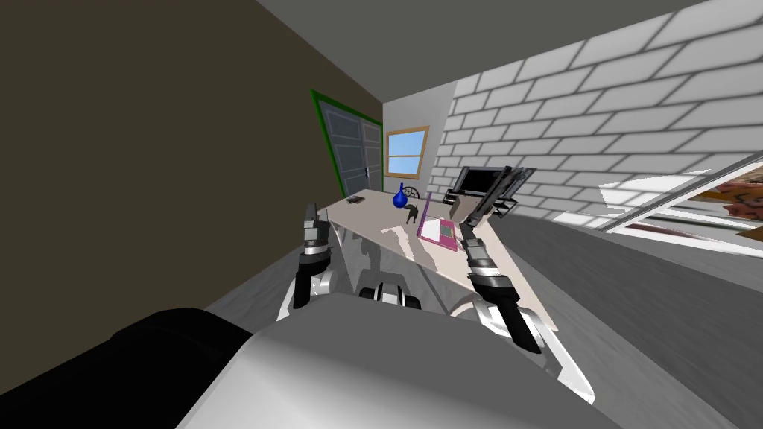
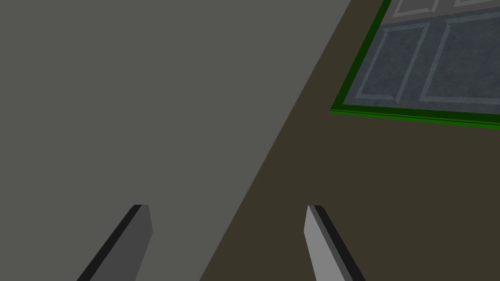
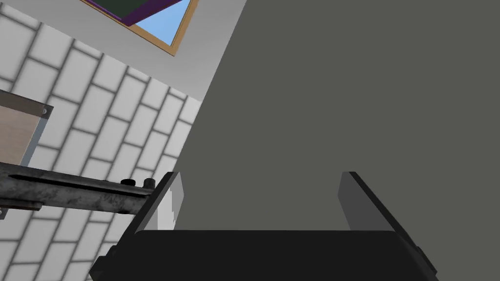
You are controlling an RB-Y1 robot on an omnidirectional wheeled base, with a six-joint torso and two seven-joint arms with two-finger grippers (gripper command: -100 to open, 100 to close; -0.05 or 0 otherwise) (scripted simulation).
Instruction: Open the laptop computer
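Pale table [image 1: 372, 214] bears pink laptop [image 1: 439, 231], lid raised; left end effector [image 2: 227, 207] and right end effector [image 3: 260, 174] spread.

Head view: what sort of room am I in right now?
Probably a home study or office. A long pale desk holds a pink laptop and a blue vase, and a green-framed door and a small window are on the far walls beyond it.

Home study: desk [image 1: 378, 216], laptop [image 1: 439, 228], window [image 1: 407, 153]

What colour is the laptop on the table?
Pink, with a purple lid; the slim laptop computer shows best in the head view.
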